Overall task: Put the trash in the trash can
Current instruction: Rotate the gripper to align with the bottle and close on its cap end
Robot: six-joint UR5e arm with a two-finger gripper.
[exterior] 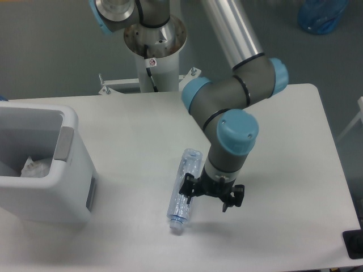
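So the bottle (pixel 183 191) is lying flat on the white tabletop (pixel 295 141), roughly in the middle-front. It's crushed, clear, with a bluish tint, and the pale cap end points toward the front edge while the fatter end points back toward the arm's base. It sits at a slight tilt, not square to the tabletop edges.

The hand (pixel 211 198) hangs just to the right of the bottle, fingers pointing down and spread apart, nothing between them. The left finger (pixel 187 188) looks like it's right at the bottle's side, overlapping it in this view, but I can't tell if it's actually touching. The other finger is out over bare tabletop. There's a soft shadow under the hand, so it looks to be above the surface rather than resting on it.

The bin (pixel 54 181) is over at the left edge of the tabletop, well apart from the bottle. White, boxy, rounded corners, grey patches on the side facing the bottle. Inside it you can see the paper wad (pixel 35 168), crumpled and white, sitting down in the bin.

The arm (pixel 227 113) comes down from the post at the back, with blue caps on its joints.
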